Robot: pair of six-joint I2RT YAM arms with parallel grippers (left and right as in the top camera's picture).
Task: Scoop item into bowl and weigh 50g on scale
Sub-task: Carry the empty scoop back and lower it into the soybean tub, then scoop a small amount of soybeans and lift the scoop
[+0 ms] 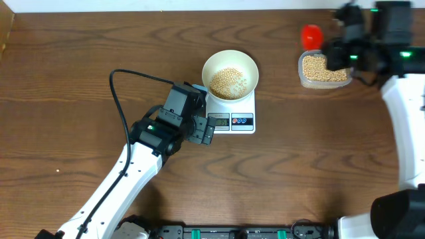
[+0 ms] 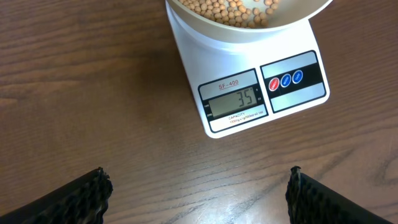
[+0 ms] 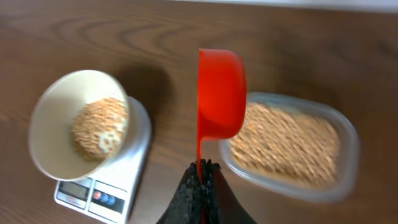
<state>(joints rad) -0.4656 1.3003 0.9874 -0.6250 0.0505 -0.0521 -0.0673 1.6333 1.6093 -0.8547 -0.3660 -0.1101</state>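
The white bowl (image 1: 230, 74) sits on the white scale (image 1: 232, 114) and holds a heap of tan beans (image 1: 228, 82). In the left wrist view the scale (image 2: 249, 93) displays 35, with the bowl (image 2: 249, 15) above it. My left gripper (image 2: 198, 186) is open and empty over bare table, just in front of the scale. My right gripper (image 3: 202, 167) is shut on the handle of a red scoop (image 3: 219, 93), held over the left edge of the clear tub of beans (image 3: 286, 146). The scoop (image 1: 311, 35) and tub (image 1: 323, 70) lie at the far right.
The left arm (image 1: 153, 143) reaches in from the lower left, ending beside the scale's front left corner. The right arm (image 1: 405, 113) runs along the right edge. The table is dark wood (image 1: 80, 66).
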